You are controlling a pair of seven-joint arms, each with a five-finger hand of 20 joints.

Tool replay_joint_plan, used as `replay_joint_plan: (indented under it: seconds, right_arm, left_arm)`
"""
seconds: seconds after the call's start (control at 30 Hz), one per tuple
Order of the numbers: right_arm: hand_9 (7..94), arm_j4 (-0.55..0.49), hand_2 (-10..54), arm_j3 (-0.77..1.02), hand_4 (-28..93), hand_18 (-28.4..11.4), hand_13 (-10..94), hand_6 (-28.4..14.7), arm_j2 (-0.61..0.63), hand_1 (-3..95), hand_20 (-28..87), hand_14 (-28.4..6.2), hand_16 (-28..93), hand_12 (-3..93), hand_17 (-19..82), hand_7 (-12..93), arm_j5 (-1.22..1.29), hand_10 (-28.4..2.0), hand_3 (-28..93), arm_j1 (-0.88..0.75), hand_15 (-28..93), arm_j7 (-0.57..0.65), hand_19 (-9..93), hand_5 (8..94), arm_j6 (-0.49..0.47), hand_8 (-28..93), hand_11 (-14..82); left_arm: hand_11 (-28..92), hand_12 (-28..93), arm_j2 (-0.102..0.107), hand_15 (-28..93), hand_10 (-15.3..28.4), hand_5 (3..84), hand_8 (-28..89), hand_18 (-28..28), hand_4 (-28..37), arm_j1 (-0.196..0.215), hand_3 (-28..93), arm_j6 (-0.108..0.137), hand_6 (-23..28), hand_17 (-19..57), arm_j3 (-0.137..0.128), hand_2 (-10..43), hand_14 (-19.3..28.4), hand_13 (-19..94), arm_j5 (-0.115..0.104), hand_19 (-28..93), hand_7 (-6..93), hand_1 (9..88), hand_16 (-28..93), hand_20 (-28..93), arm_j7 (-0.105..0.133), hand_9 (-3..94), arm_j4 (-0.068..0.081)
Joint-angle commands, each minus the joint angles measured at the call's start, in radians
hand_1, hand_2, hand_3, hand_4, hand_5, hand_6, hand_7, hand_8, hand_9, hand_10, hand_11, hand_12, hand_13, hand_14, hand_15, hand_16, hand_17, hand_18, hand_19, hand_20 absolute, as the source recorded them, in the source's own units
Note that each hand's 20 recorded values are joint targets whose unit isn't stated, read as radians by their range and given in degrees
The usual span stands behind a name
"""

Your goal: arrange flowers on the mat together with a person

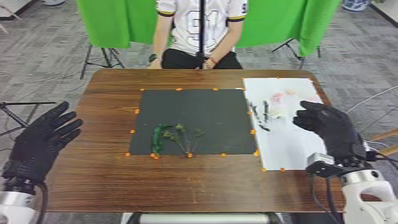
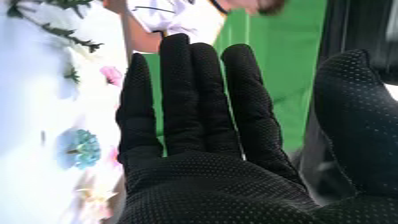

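Note:
In the head view the left hand [image 1: 44,137] is at the table's left edge, fingers straight. The right hand [image 1: 327,122] is over the right side of the white sheet [image 1: 282,145], and the right wrist view shows this right hand [image 2: 213,185] with straight fingers and nothing held. On the dark mat [image 1: 204,107], a green stem [image 1: 158,139] lies beside a small branching sprig [image 1: 184,140] near the front edge. Dark green stems [image 1: 259,116] and pale pink flowers [image 1: 279,97] lie on the white sheet. A blue-green flower [image 2: 86,148] and a pink flower [image 2: 111,75] appear in the right wrist view.
Orange markers [image 1: 252,131] line the mat and sheet on the brown table [image 1: 178,185]. A person sits across the table, hands low at its far edge, behind a thin dark vertical pole [image 1: 202,30]. A green cloth hangs behind.

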Motion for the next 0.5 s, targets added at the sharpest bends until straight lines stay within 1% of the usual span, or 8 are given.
replay_joint_plan:
  seconds: [0.03,0.2,0.27,0.4,0.43,0.47,0.5]
  right_arm:
    - [48.0,-0.031,-0.4,0.063,-23,-20.5,42,-4.6,-0.082,22.2,31,-12.6,24,26.4,15,26,-0.054,-14.8,84,-0.061,40,0.011,53,48.4,-0.047,-12,25.4]
    - [47.9,-0.035,-1.3,0.112,-23,-20.5,42,-4.2,-0.117,22.5,32,-12.4,24,26.4,15,27,-0.073,-14.7,85,-0.084,40,0.011,53,47.9,-0.099,-12,25.3]
    - [47.9,-0.034,-2.6,0.117,-23,-20.4,42,-4.0,-0.12,23.4,32,-12.2,24,26.4,15,27,-0.09,-14.6,85,-0.085,40,0.01,53,47.7,-0.108,-12,25.3]
    - [48.1,-0.03,-4.2,0.148,-23,-20.2,42,-3.3,-0.147,25.3,32,-11.3,24,26.4,15,28,-0.089,-14.0,85,-0.09,40,0.01,52,47.3,-0.148,-12,25.5]
    - [48.1,-0.031,-4.5,0.148,-23,-20.2,42,-3.1,-0.148,25.5,32,-11.3,24,26.4,15,28,-0.089,-13.9,85,-0.09,40,0.013,52,47.2,-0.145,-12,25.6]
    - [48.2,-0.033,-4.6,0.09,-23,-20.2,42,-3.1,-0.108,25.7,32,-11.3,24,26.4,15,29,-0.089,-13.9,85,-0.074,40,0.018,52,47.1,-0.077,-12,25.6]
    - [48.2,-0.033,-4.6,0.085,-23,-20.1,42,-3.1,-0.104,25.7,32,-11.3,24,26.4,15,29,-0.088,-13.9,85,-0.072,40,0.02,52,47.1,-0.071,-12,25.7]
  left_arm:
    - [18,20,-0.013,28,12.6,33.2,-8,22.6,-25.3,-0.002,70,-0.015,4.2,-7.7,0.011,-1.4,15.1,23,0.007,45,15.1,25.6,4,12,-0.014,28.9,0.006]
    - [18,20,-0.011,28,12.6,33.2,-8,22.6,-25.2,-0.007,70,-0.012,4.2,-7.7,0.02,-1.2,15.1,23,0.006,45,15.2,25.8,4,12,-0.013,28.9,0.005]
    - [18,20,-0.012,28,12.6,33.2,-8,22.6,-25.2,-0.006,70,-0.017,4.2,-7.7,0.018,-1.2,15.1,23,0.007,45,15.2,25.8,4,12,-0.015,28.9,0.007]
    - [18,20,-0.015,28,12.6,33.2,-8,22.6,-25.2,-0.005,70,-0.014,4.2,-7.7,0.02,-1.2,15.1,23,0.007,45,15.3,25.9,4,12,-0.015,29.0,0.006]
    - [18,20,-0.015,28,12.6,33.2,-8,22.6,-25.2,-0.003,70,-0.014,4.2,-7.7,0.021,-1.2,15.1,23,0.006,45,15.3,25.9,4,12,-0.015,29.0,0.006]
    - [18,20,-0.015,28,12.6,33.2,-8,22.6,-25.2,-0.004,70,-0.015,4.2,-7.7,0.021,-1.2,15.1,23,0.007,45,15.3,25.9,4,12,-0.015,29.0,0.005]
    - [18,20,-0.016,28,12.6,33.3,-8,22.6,-25.2,-0.003,70,-0.017,4.2,-7.7,0.021,-1.2,15.1,23,0.008,45,15.3,25.9,4,12,-0.017,29.0,0.006]
